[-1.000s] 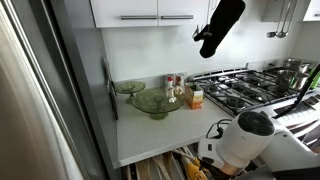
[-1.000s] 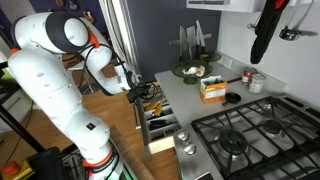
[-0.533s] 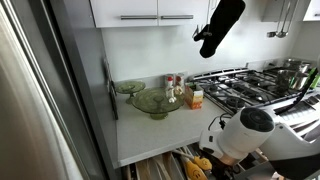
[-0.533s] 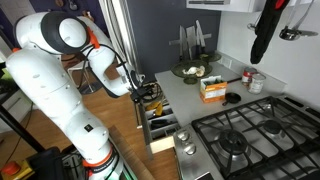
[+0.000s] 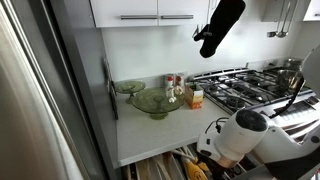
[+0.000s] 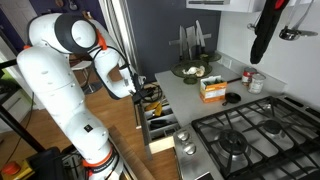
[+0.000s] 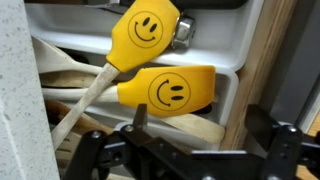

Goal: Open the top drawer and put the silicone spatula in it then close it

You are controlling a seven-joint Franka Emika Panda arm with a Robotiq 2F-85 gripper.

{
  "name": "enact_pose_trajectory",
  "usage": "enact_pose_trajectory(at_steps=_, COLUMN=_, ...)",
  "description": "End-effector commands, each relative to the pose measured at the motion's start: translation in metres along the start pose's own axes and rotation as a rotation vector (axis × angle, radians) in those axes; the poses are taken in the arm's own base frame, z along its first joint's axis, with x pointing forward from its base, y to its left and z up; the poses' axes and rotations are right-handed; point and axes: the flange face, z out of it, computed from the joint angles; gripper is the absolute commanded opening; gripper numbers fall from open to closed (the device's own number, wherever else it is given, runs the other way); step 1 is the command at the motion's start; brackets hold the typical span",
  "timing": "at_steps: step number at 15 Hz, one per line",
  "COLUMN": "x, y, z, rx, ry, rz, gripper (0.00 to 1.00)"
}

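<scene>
The top drawer stands pulled open below the counter in both exterior views [image 5: 160, 166] [image 6: 163, 124]; the wrist view looks down into its grey insert [image 7: 236, 55]. Two yellow silicone heads with smiley faces lie inside. The upper one [image 7: 150, 33] has a pale handle running down to the left. The lower one [image 7: 170, 89] lies just beyond my fingers. I cannot tell which is the task's silicone spatula. My gripper [image 7: 200, 122] is open and empty, hovering over the drawer; it also shows in both exterior views [image 6: 148, 96] [image 5: 203, 163].
Wooden utensils fill the drawer [image 7: 70, 95]. A green glass bowl [image 5: 152, 101], a small plate [image 5: 128, 87] and a box [image 5: 195, 97] stand on the counter. The gas stove [image 6: 245, 135] is beside it. A black mitt [image 5: 220, 25] hangs above. A steel fridge [image 5: 40, 100] borders the counter.
The arm has shifted slightly over the open drawer. The drawer stays open and the counter objects have not moved.
</scene>
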Motion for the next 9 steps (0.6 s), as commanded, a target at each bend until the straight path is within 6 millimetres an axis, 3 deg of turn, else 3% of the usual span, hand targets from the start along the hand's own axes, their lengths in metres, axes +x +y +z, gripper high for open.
enact_pose_trajectory(at_steps=1, x=0.004, y=-0.009, z=-0.009, rx=0.003, ry=0.005, rz=0.0, gripper=1.0)
enact_pose_trajectory(at_steps=5, x=0.011, y=-0.011, z=-0.037, rx=-0.061, ry=0.028, rz=0.002, gripper=1.0)
enact_pose_trajectory(at_steps=7, x=0.014, y=-0.02, z=-0.036, rx=-0.025, ry=0.039, rz=0.013, gripper=1.0)
enact_pose_trajectory(at_steps=9, x=0.027, y=-0.028, z=-0.02, rx=0.061, ry=0.024, rz=0.034, gripper=1.0)
